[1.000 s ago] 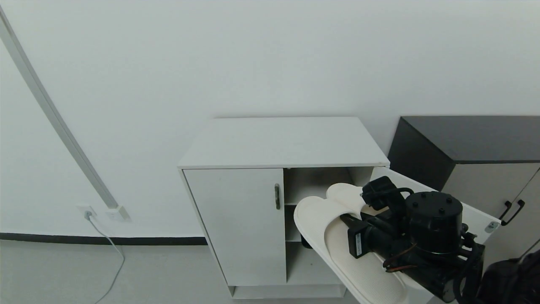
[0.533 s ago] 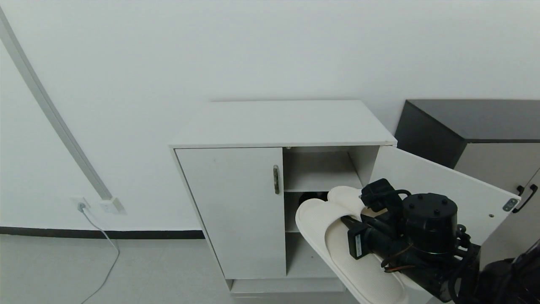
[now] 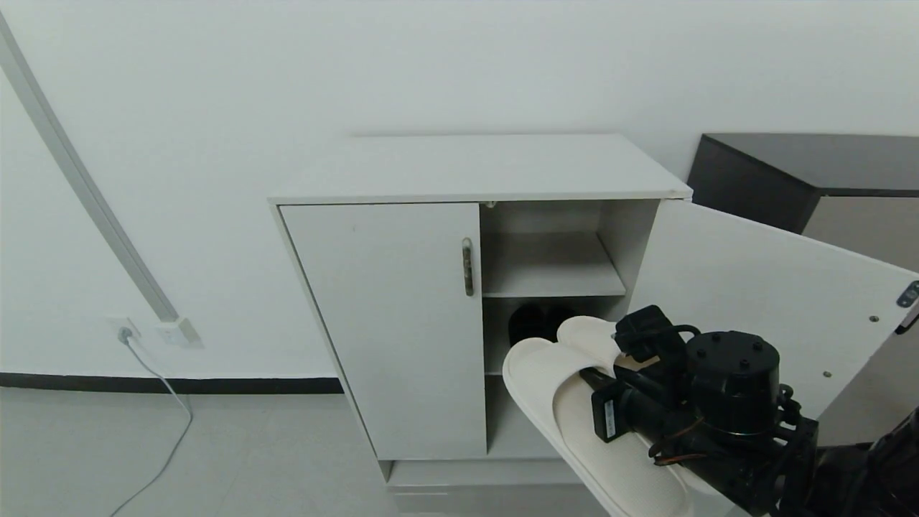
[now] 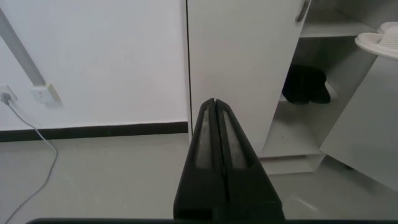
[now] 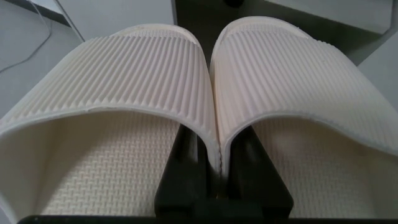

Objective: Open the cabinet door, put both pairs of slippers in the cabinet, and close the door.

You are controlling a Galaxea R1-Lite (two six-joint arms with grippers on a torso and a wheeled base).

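Starting at the far left, a slanted wall duct [image 3: 86, 187] ends beside a socket [image 3: 126, 334], and its cable [image 3: 169, 424] trails across the floor [image 3: 215, 459]. The left fingers [image 4: 208, 140] hang low over that floor, pressed together on nothing, left of the cabinet [image 3: 474, 169] and nearer than it. The cabinet's left door [image 3: 388, 323] is closed, with a handle [image 3: 467, 267] at its right edge. The right door [image 3: 747, 287] is swung wide towards the near right, so the right half faces out between the left door's edge and the swung panel. Inside, a top shelf [image 3: 549, 276] sits above black slippers [image 3: 535, 323], which rest at the back of the middle level. The bottom shelf [image 3: 513, 431] is partly hidden.

White slippers [image 3: 567, 402] are held side by side, soles down, in front of that opening. Their toes are still well short of the cabinet's front edge. The right fingers [image 5: 183, 177] are clamped on the pair's two inner walls, pinching them together. At the far right, a dark cabinet [image 3: 790, 172] stands behind the open door.
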